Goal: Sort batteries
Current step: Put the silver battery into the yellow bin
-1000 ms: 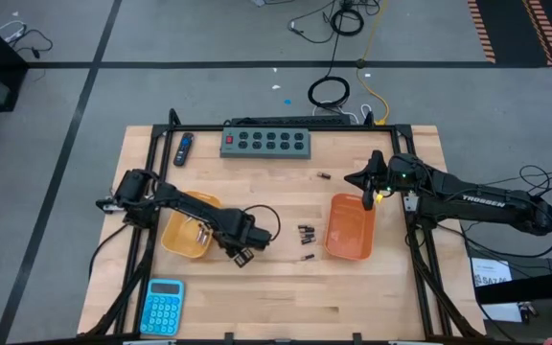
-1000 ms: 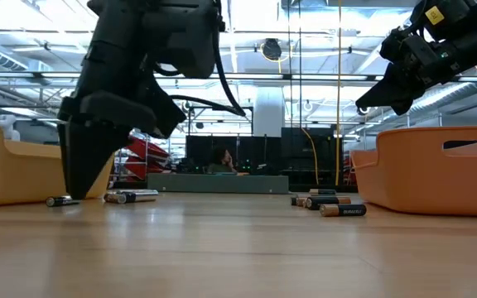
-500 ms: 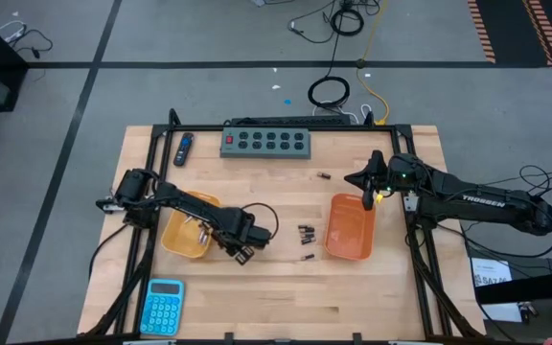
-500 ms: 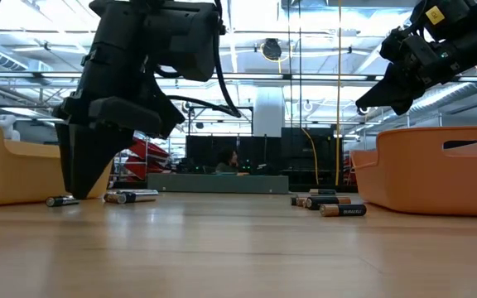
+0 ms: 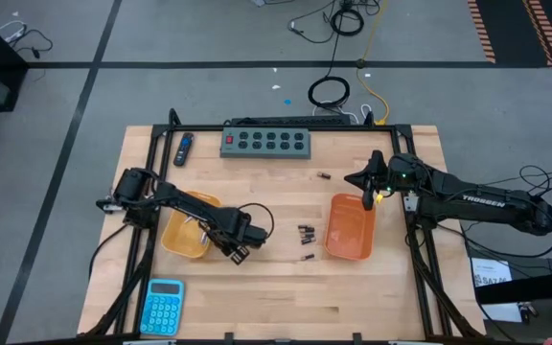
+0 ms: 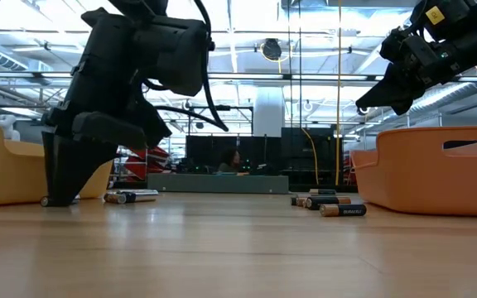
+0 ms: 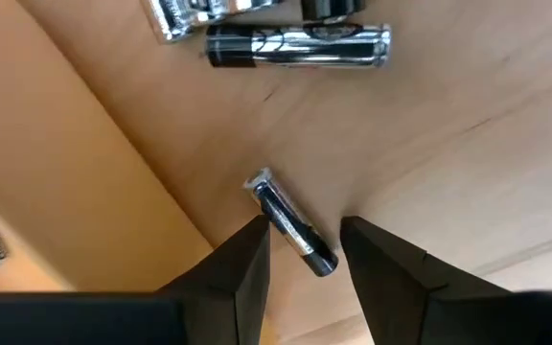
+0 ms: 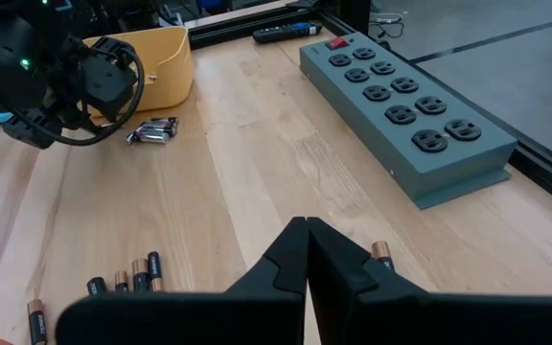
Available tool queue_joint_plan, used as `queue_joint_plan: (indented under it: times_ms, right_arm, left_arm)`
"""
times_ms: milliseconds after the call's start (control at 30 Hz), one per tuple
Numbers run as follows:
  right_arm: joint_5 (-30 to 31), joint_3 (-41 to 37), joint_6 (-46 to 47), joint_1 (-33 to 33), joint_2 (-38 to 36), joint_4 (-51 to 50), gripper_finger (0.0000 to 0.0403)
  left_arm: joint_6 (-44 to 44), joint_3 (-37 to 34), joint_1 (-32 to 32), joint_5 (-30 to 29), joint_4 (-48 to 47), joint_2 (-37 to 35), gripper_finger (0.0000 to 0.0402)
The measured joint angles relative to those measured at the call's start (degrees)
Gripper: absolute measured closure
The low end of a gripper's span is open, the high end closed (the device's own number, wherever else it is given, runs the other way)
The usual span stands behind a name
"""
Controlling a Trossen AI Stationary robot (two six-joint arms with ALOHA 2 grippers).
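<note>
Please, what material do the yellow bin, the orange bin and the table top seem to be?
The yellow bin and orange bin look like moulded plastic: uniform colour, smooth rounded rims, slightly matte. The table top looks like pale wood, probably sealed, with visible grain and plank strips.

Two bins on tabletop (image 5: pixel 286 297), batteries (image 5: pixel 306 232) between them; power strip (image 5: pixel 266 142) behind, calculator (image 5: pixel 164 306) front-left corner.
</note>
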Motion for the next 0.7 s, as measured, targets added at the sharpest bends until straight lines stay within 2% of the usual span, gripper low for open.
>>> queue_joint_plan:
  times_ms: [100, 167, 367, 500, 700]
  right_arm:
    - [0.0, 0.0, 0.0, 0.0, 0.0, 0.0, 0.0403]
    - [0.0, 0.0, 0.0, 0.0, 0.0, 0.0, 0.0403]
    - [0.0, 0.0, 0.0, 0.0, 0.0, 0.0, 0.0403]
    - [0.0, 0.0, 0.0, 0.0, 0.0, 0.0, 0.0403]
    - [0.0, 0.0, 0.1, 0.0, 0.0, -0.3, 0.0403]
  left_arm:
    - [3.7, -0.1, 0.0, 0.0, 1.3, 0.0, 0.0261]
    - [5.8, -0.2, -0.1, 0.0, 2.1, 0.0, 0.0280]
    - [10.8, -0.2, -1.0, -0.9, 3.6, 0.0, 0.0380]
    - [11.4, 0.0, -2.6, -4.0, 3.7, 0.1, 0.0381]
    - [9.7, 4.3, -6.0, -8.6, 3.4, -0.3, 0.0382]
